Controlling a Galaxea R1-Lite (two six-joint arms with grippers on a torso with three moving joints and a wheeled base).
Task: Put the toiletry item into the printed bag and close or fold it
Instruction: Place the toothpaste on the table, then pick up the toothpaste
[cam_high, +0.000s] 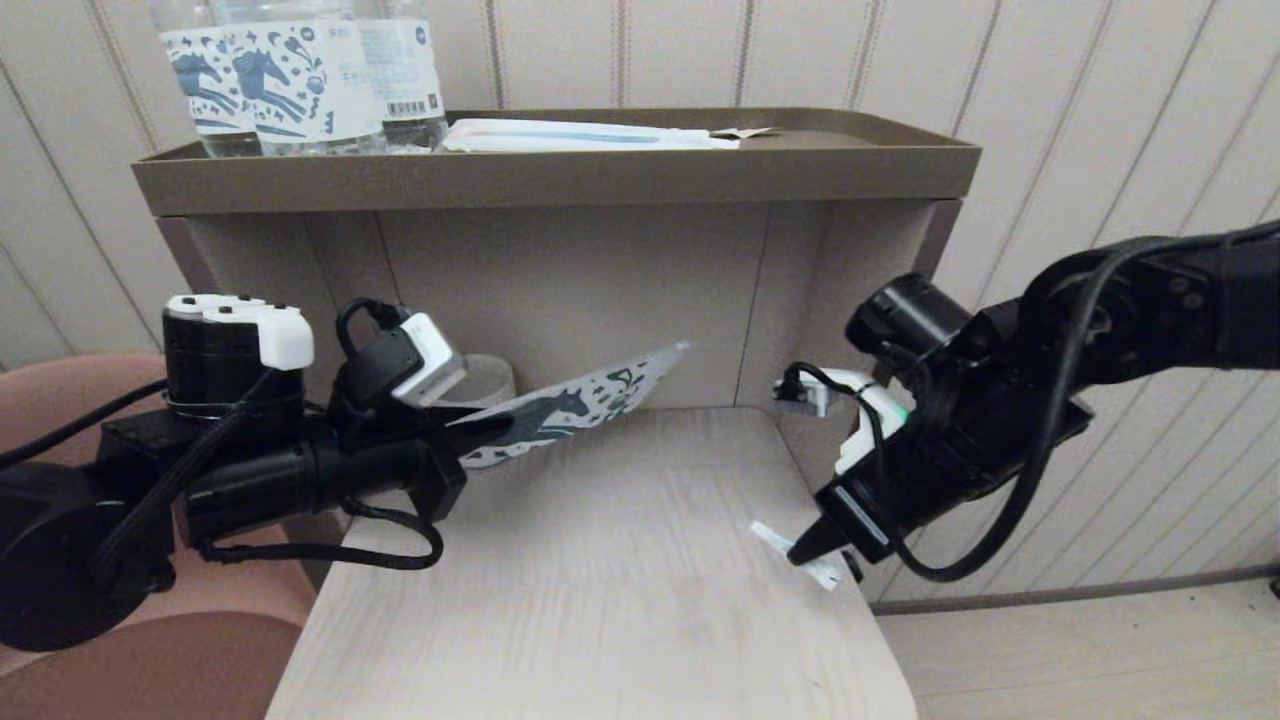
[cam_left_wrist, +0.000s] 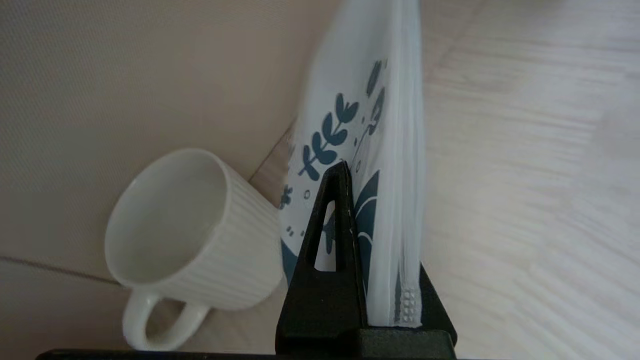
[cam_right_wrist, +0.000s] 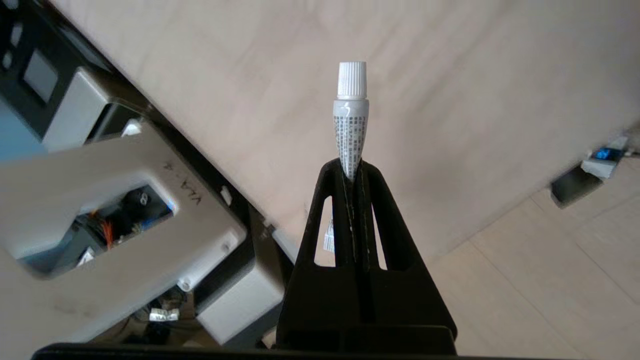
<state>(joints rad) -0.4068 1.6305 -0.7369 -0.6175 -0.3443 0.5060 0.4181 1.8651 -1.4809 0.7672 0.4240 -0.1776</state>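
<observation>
Nearest the lens, the wooden table ran pale and bare toward the robot, and everything else sat in relation to it. Over its near right edge the right gripper angled down from a black arm that reached in from the right, fingers pinched tight on the toiletry item, which poked out either side of the tips just above the tabletop. Only the right wrist view told what it really was: a small white tube with a ribbed cap and fine print, its middle squeezed between the closed fingers, cap pointing away over the wood.

Further back, above the table's left edge, the left arm lay nearly level, wrist rolled, and the left gripper was clamped shut on the printed bag. That pouch hung clear of the tabletop, tilted, its free corner raised toward the table's back panel, teal horse showing. From the left wrist view the bag stood edge-on with its zip strip along one side, gripped at one end between the black fingers.

Behind the bag, a white ribbed mug sat at the table's back left corner; the head view caught only a sliver. Farthest off, the brown shelf tray above the table carried horse-label bottles and a long white packet.
</observation>
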